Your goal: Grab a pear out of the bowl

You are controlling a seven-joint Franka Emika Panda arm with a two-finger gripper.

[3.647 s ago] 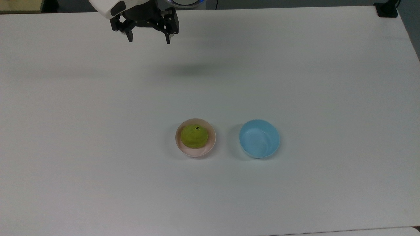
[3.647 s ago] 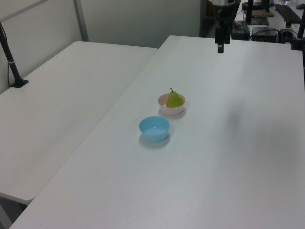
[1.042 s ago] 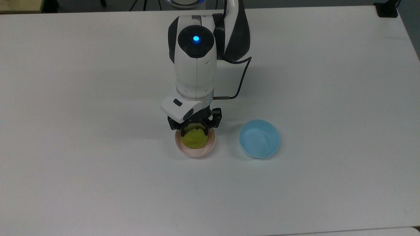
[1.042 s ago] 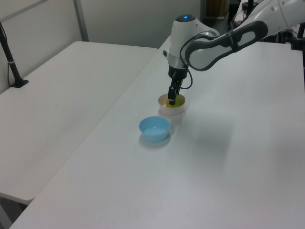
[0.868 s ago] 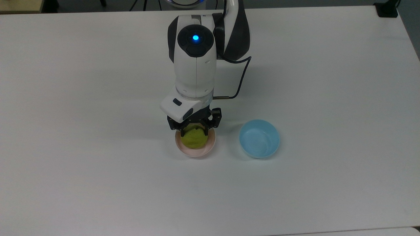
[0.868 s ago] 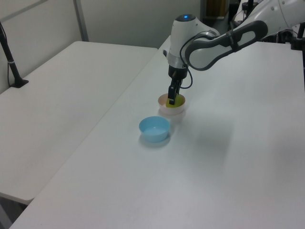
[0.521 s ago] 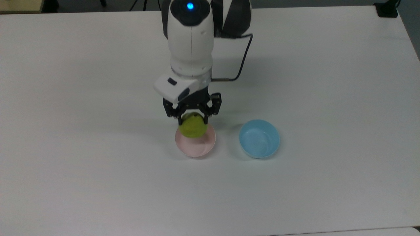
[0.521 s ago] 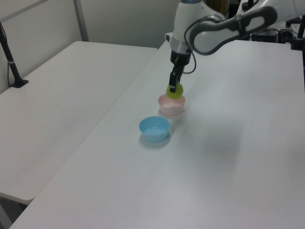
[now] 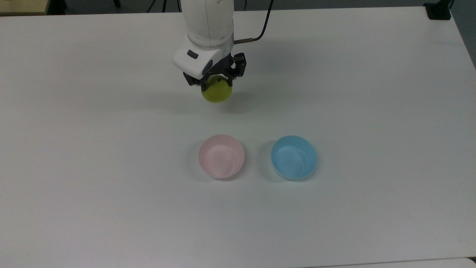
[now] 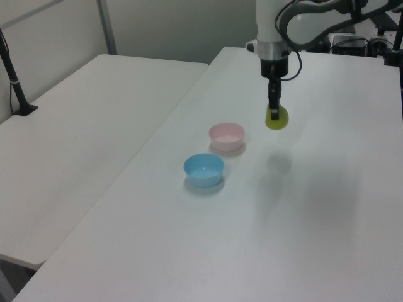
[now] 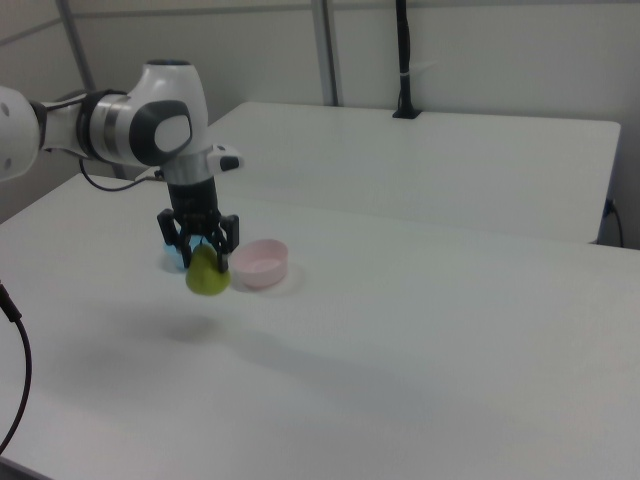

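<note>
A white table (image 9: 372, 93) spreads beneath the raised gripper (image 9: 216, 82), which is clamped on the yellow-green pear (image 9: 217, 92) and holds it in the air, clear of the surface. In the top view the pale pink bowl (image 9: 221, 156) sits well below the gripper, with a light blue bowl (image 9: 293, 157) beside it, farther toward the top view's right. The pear hangs just under the black fingers (image 11: 226, 240), well apart from both bowls.

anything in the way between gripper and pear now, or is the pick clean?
Nothing is between them: the gripper is shut on the pear, which hangs above the table, clear of the pink bowl and the blue bowl.
</note>
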